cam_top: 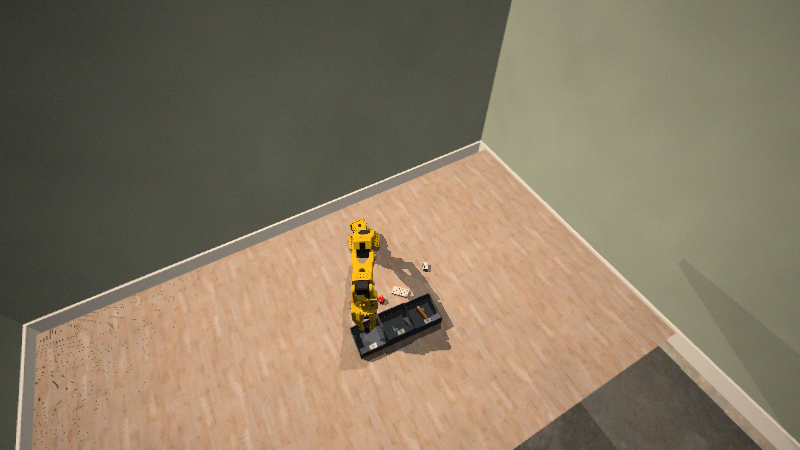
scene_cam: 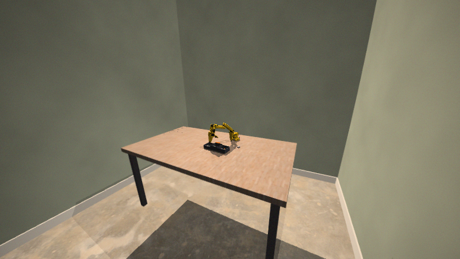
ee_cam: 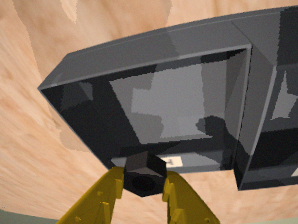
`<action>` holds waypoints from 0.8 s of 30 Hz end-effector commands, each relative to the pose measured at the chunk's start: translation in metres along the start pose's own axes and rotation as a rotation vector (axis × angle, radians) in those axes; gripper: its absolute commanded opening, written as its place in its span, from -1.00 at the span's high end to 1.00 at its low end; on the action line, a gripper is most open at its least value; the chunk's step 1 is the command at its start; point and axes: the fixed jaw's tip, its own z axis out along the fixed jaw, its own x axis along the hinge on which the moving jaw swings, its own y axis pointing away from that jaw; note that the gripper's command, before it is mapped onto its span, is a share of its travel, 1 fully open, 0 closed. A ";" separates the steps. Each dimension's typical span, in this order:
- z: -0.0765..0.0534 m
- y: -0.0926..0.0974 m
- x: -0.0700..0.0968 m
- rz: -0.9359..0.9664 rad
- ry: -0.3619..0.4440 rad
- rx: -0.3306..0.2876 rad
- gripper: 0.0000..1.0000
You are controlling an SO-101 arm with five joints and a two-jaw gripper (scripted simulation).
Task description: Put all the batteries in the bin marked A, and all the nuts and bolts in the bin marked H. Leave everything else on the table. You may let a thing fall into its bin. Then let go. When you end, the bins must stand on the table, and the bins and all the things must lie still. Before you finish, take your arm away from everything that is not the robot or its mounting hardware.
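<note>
My gripper (ee_cam: 145, 183) is shut on a small dark blocky piece (ee_cam: 144, 172) that looks like a nut. It hangs over the end bin (ee_cam: 180, 106) of a row of three dark bins (cam_top: 397, 325); this bin's floor shows nothing else. In the top view the gripper (cam_top: 366, 324) is above the left end bin (cam_top: 370, 339). The right end bin (cam_top: 423, 312) holds an orange stick-like thing (cam_top: 422, 312), maybe a battery. I cannot read the bin labels. In the exterior view the arm (scene_cam: 222, 130) arches over the bins (scene_cam: 217, 147).
A small red thing (cam_top: 382, 300) and a beige dotted tile (cam_top: 400, 291) lie just behind the bins. A small white piece (cam_top: 426, 266) lies farther back on the right. The arm's base (cam_top: 363, 237) stands behind them.
</note>
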 end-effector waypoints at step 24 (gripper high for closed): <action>-0.004 0.003 0.009 0.000 0.050 -0.002 1.00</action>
